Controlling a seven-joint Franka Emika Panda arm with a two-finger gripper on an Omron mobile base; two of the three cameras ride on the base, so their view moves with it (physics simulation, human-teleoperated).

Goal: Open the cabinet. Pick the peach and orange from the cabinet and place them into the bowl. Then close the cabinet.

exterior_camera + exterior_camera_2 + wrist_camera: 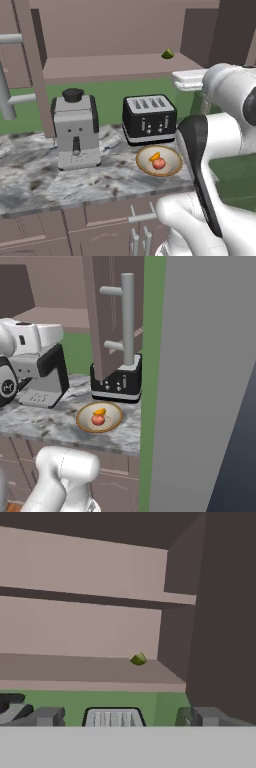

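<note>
I see the cabinet (115, 65) open, with only a green fruit (138, 659) far right on its shelf. The peach (159, 163) and the orange (154, 156) lie touching in the bowl (172, 166) near the toaster (149, 118). My gripper (117, 716) has its fingers apart and holds nothing.

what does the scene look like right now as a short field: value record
cabinet: doors open
shelf: green fruit left inside
bowl: on the marble counter, in front of the black toaster
peach: in bowl
orange: in bowl, touching peach
coffee machine: left of toaster
gripper: facing the open cabinet, holds nothing
</note>
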